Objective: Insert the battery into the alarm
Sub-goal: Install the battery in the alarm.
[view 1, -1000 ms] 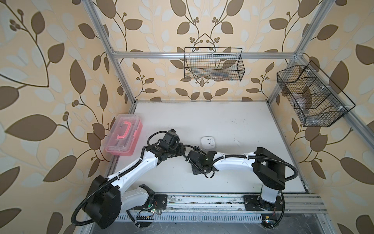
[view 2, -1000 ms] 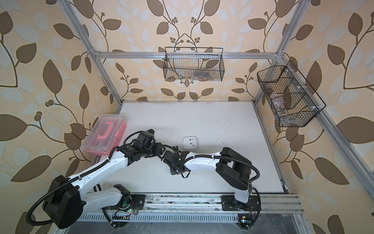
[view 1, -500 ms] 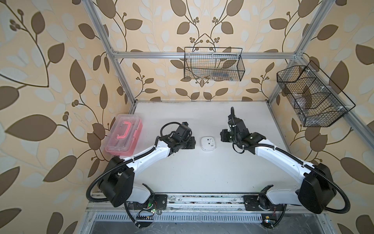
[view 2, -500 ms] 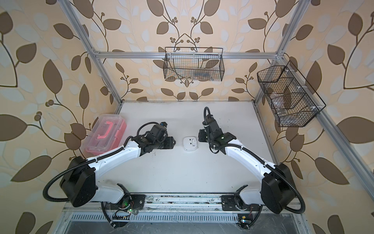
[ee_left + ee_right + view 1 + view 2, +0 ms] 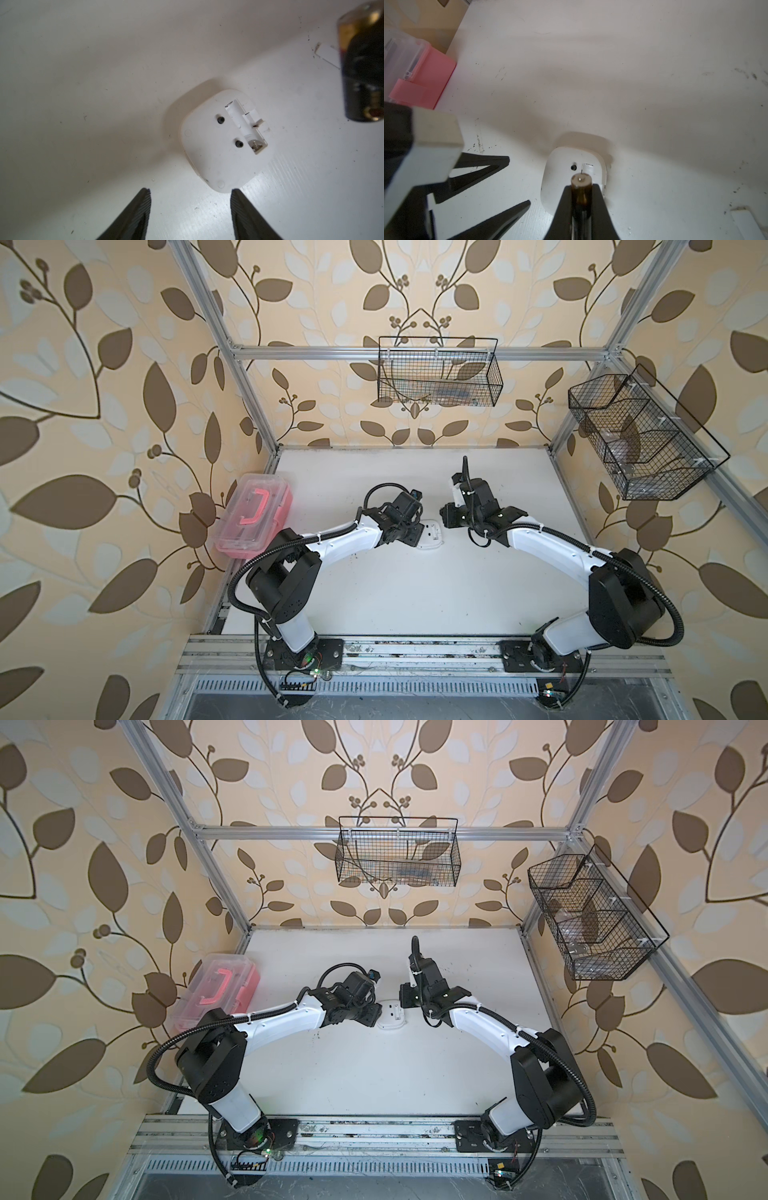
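Observation:
The alarm (image 5: 430, 534) (image 5: 390, 1016) lies face down on the white table in both top views. Its plain back is up and its battery slot (image 5: 245, 126) is open and empty. My left gripper (image 5: 190, 190) (image 5: 411, 537) is open at the alarm's left edge, with only bare table between its fingers. One fingertip (image 5: 234, 192) is close to a corner of the alarm (image 5: 220, 149). My right gripper (image 5: 581, 186) (image 5: 446, 516) hovers at the alarm's right side, shut on the battery (image 5: 581, 182) (image 5: 361, 68), whose capped end sticks out over the alarm (image 5: 560, 180).
A clear box with a pink handle (image 5: 254, 522) (image 5: 415, 72) sits at the table's left edge. Two black wire baskets (image 5: 438, 373) (image 5: 640, 439) hang on the back and right walls. A small flat white piece (image 5: 327, 55) (image 5: 747, 222) lies on the table right of the alarm.
A second ago both grippers were together in front of the alarm. They have since moved to the alarm. The left now sits at the alarm's left edge, the right at its right with the battery.

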Controlling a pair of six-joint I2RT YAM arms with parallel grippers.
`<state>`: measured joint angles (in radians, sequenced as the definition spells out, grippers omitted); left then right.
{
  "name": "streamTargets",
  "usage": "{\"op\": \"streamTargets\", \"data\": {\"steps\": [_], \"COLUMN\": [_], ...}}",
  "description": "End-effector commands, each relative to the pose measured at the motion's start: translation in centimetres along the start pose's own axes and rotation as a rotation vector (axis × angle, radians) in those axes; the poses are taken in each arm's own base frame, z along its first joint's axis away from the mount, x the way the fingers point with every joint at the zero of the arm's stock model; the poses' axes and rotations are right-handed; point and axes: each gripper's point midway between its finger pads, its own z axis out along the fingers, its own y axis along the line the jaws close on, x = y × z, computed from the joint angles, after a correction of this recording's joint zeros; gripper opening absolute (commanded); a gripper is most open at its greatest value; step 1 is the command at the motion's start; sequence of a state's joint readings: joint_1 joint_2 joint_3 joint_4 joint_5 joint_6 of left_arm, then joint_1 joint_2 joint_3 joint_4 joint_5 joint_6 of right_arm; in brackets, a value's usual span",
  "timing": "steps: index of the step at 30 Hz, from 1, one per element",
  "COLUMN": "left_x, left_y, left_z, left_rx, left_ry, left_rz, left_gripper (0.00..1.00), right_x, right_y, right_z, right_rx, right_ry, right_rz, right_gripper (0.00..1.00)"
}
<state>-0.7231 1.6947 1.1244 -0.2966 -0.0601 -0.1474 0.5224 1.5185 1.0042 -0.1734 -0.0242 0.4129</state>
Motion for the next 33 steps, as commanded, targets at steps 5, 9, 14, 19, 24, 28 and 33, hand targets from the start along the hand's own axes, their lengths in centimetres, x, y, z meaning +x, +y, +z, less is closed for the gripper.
{"op": "streamTargets", "data": {"steps": [5,9,14,19,24,28,33], "left_x": [-0.1,0.9,1.3,1.9,2.5,2.5,3.0], "left_y": [-0.5,-0.6,-0.9,-1.1,-1.1,-1.2,-1.4], "left_z": [0.9,0.9,1.0,1.3,1.6,1.6,1.8], "left_rx": [0.012,0.007,0.008,0.0,-0.005,0.012,0.024], "left_ry": [-0.016,-0.015,-0.012,0.003,0.006,-0.019,-0.013], "left_rz": [0.058,0.064,0.098,0.128,0.114,0.083,0.046], "left_gripper": [0.67,0.7,0.73,0.73,0.73,0.74,0.74], "right_x": [0.9,1.5,1.9,2.5,2.8,3.1,3.6], "right_y": [0.8,1.5,2.0,1.0,0.2,-0.1,-0.5], "right_z": [2.2,2.9,3.3,3.9,4.4,4.9,5.3], "right_rx": [-0.034,-0.043,-0.027,0.022,0.055,0.073,0.1], "right_ry": [0.026,0.041,0.041,0.045,0.022,0.002,-0.02], "right_rz": [-0.021,-0.037,-0.058,-0.061,-0.049,-0.049,-0.055], "right_gripper": [0.11,0.11,0.1,0.1,0.09,0.09,0.08]}}
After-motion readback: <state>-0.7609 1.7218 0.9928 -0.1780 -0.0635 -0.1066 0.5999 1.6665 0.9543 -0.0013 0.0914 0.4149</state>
